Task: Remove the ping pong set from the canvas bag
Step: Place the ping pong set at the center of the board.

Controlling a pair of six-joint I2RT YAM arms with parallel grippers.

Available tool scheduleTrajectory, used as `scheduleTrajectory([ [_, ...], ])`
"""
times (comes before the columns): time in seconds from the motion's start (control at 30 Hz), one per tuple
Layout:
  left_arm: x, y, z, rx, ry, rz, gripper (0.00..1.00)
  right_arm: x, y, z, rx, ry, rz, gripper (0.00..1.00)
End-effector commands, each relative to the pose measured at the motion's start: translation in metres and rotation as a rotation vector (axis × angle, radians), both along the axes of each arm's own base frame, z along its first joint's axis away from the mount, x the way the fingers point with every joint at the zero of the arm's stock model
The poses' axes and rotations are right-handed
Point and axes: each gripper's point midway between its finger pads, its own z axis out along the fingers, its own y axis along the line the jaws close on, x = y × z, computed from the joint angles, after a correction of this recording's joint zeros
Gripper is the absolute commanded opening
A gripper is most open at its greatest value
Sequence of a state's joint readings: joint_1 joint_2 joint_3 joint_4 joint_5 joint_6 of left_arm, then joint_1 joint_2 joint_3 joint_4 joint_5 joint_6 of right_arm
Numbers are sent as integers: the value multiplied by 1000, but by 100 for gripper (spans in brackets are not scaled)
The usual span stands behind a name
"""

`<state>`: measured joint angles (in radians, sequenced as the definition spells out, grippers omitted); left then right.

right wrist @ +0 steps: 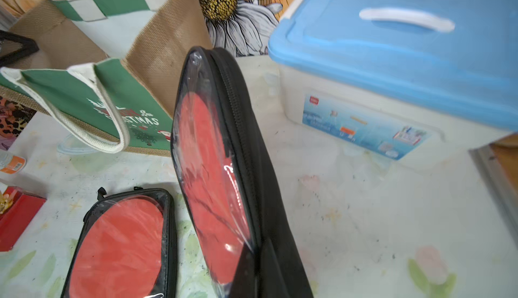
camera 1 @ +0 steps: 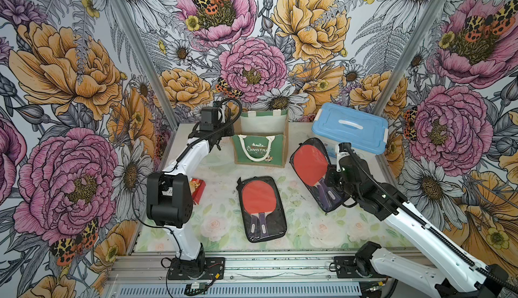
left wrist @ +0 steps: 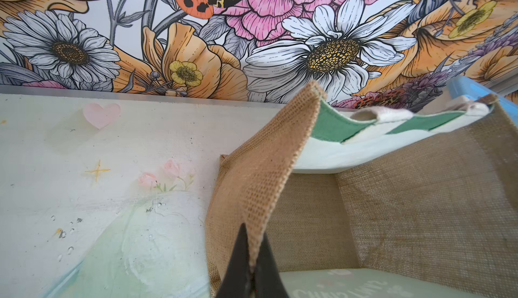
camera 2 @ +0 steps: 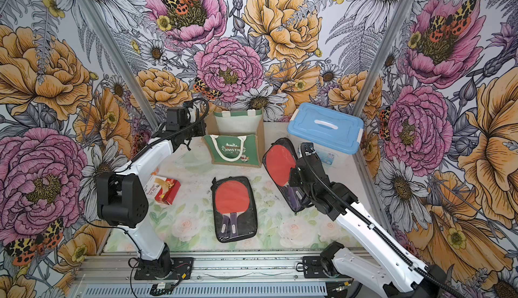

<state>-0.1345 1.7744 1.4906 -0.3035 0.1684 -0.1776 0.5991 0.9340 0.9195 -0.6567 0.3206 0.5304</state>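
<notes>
Nearly done: set [camera 1: 309,167] out of bag [camera 1: 260,149], not yet released.
Found tilted, upper end raised, between bag and box [camera 1: 350,127]; contact of lower end with table [camera 1: 308,226] not discernible. Clamped at right side edge by right gripper [camera 1: 332,181], jaws tight shut on it. Second set [camera 1: 262,208] flat on table, apart, in front of bag. Bag upright at back, mouth open, nothing seen inside in left wrist view. Left gripper [left wrist: 253,249] pinched shut on bag's burlap side wall. Remaining, by judgement: lowering and release. Right arm stretched forward, wrist angled inward; left arm elbow-high, reaching back.
</notes>
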Motion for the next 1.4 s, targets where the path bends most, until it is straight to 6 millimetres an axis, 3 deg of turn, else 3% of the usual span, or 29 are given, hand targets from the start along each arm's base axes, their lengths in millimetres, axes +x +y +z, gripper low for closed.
scheduleTrajectory([
  [0.0,4,-1,21,-11,-53,6,2,0,10,8,181,-48,-54,0],
  [0.3,2,-9,20,-22,-49,-28,11,-8,10,-49,279,32,-132,0],
  [0.5,-2,-12,30,-22,-70,-40,24,-7,8,-72,327,60,-199,0],
  [0.93,-9,-16,41,-26,-88,-75,32,-2,25,-121,397,144,-227,1],
  [1.03,-11,-14,44,-23,-93,-74,33,-2,23,-123,390,142,-231,9],
  [1.2,-12,-13,55,-13,-119,-78,38,1,20,-119,378,127,-226,32],
  [1.37,-18,-15,76,-5,-157,-96,39,4,15,-116,363,117,-221,44],
])
